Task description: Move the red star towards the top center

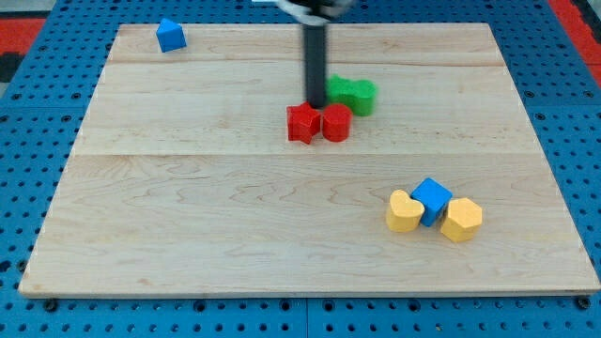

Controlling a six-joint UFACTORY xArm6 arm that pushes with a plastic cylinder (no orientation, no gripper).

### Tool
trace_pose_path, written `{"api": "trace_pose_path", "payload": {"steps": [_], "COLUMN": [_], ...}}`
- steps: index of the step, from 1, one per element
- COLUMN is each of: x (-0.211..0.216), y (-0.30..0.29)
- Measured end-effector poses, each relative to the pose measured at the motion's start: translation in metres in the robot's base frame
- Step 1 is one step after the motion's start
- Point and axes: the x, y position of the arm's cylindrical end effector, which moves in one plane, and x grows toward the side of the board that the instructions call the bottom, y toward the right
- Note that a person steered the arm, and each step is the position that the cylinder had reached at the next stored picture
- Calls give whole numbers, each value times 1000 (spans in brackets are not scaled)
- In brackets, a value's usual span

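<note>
The red star (302,123) lies a little above the board's middle, touching a red round block (336,123) on its right. My dark rod comes down from the view's top; my tip (315,101) rests just above the two red blocks, at the star's upper right. A green block (352,94) sits right of my tip, partly hidden by the rod.
A blue block (170,35) stands at the board's top left. At the lower right a blue cube (432,199) sits between a yellow heart-like block (404,212) and a yellow block (461,219). The wooden board (188,216) lies on a blue pegboard.
</note>
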Motion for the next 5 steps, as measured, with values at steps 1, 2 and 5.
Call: {"api": "trace_pose_path", "payload": {"steps": [1,2,5], "x": [51,73,-16], "y": [33,2,-120]}}
